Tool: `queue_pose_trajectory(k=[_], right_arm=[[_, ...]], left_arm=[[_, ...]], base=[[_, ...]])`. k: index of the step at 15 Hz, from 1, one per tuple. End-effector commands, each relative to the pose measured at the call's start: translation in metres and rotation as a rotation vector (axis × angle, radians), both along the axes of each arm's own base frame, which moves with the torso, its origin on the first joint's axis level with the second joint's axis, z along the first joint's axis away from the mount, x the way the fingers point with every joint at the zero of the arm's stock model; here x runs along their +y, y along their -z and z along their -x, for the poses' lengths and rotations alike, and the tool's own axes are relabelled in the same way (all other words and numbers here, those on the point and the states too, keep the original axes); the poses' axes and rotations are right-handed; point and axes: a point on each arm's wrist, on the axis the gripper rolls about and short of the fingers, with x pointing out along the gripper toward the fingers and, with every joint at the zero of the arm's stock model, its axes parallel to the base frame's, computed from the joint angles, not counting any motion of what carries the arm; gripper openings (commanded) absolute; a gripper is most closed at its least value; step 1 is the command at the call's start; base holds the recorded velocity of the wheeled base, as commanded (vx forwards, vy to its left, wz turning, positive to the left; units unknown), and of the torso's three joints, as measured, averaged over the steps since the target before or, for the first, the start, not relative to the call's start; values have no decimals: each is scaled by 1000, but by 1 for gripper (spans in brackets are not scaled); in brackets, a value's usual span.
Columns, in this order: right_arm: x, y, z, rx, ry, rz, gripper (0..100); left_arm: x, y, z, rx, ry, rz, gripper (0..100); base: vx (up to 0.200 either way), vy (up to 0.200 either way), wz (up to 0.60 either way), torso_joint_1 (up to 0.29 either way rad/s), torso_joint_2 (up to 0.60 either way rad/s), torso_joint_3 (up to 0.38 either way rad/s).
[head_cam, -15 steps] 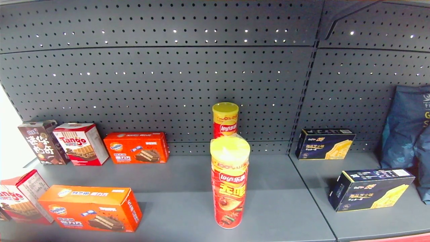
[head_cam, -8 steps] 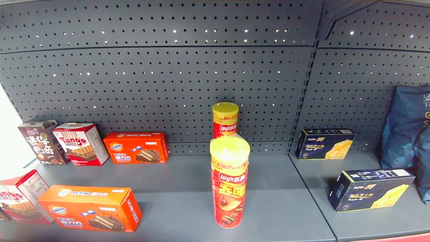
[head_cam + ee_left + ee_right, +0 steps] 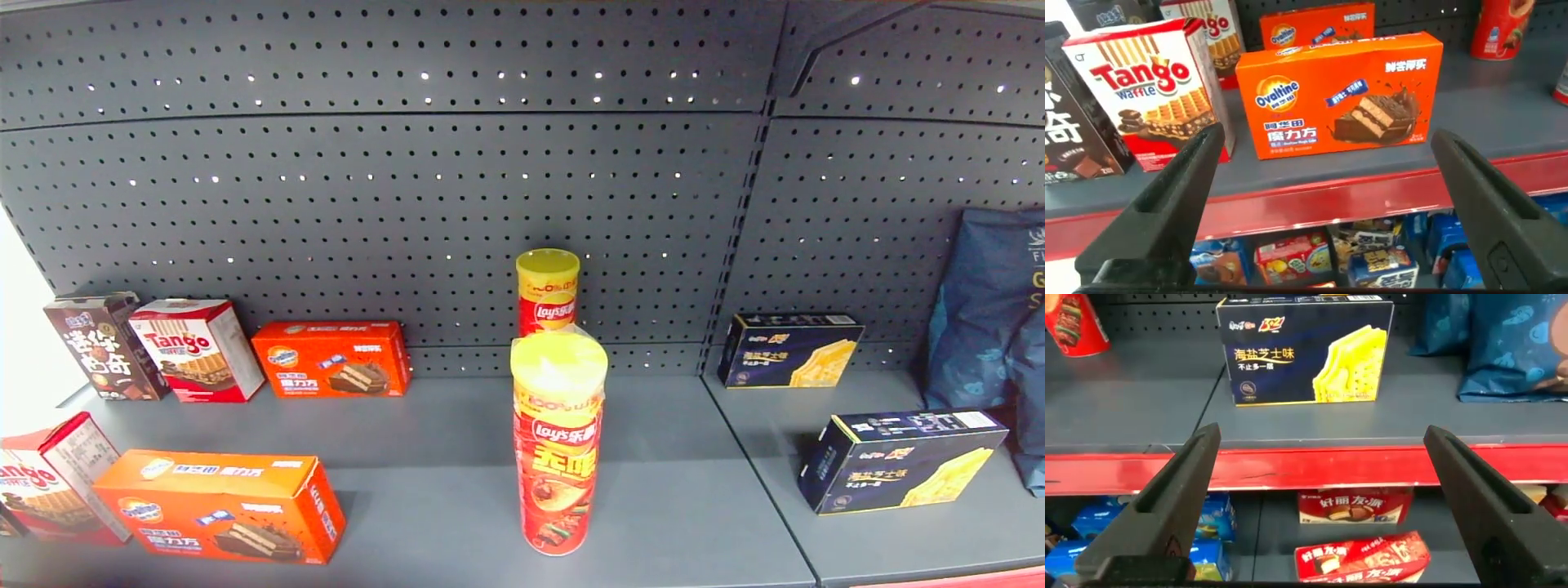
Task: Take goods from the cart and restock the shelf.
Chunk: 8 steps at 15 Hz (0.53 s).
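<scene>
The grey shelf (image 3: 457, 425) carries two red chip cans with yellow lids, one at the front (image 3: 558, 445) and one at the back (image 3: 547, 291). Orange cake boxes lie at the front left (image 3: 220, 506) and back left (image 3: 331, 359). My left gripper (image 3: 1327, 212) hangs open and empty in front of the shelf edge, facing the front orange box (image 3: 1339, 94) and a red-and-white wafer box (image 3: 1147, 90). My right gripper (image 3: 1323, 498) is open and empty too, level with the red shelf lip (image 3: 1315, 467), facing a dark blue cracker box (image 3: 1302, 349).
Two dark blue cracker boxes (image 3: 902, 459) (image 3: 788, 349) and blue bags (image 3: 992, 314) sit on the right shelf section. A brown box (image 3: 102, 345) and wafer boxes (image 3: 196, 349) stand at the far left. The lower shelf holds more boxed goods (image 3: 1360, 555). Bare shelf lies around the cans.
</scene>
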Motion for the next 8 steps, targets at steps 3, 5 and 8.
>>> queue_pose_trajectory(k=[3,5,8], right_arm=[[0,0,1,-15,-1,0,100],[0,0,1,-13,-1,0,100],[0,0,1,-15,-1,0,100]], left_arm=[[-1,0,0,8,25,69,100],[-2,1,0,21,126,64,100],[-8,6,2,67,414,20,100]], base=[[0,0,0,0,0,0],[0,0,0,0,0,0],[0,0,0,0,0,0]])
